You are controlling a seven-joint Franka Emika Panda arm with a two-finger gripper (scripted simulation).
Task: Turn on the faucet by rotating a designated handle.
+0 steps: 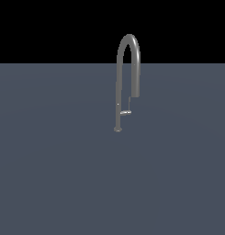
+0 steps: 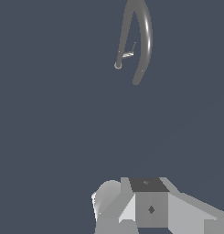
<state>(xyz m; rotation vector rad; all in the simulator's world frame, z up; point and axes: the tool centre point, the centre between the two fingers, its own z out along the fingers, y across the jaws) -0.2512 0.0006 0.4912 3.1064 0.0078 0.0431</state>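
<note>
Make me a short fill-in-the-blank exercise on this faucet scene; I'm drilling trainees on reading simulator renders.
1. The faucet bends at its top into an inverted-U ____.
2. In the exterior view, the handle sticks out from the lower stem toward that view's ____.
3. The robot arm shows only in the ____ view.
4. The faucet's small round base rests on a flat dark ____ surface.

Missing words: arch; right; wrist; grey

Arm low, jaws unseen
</note>
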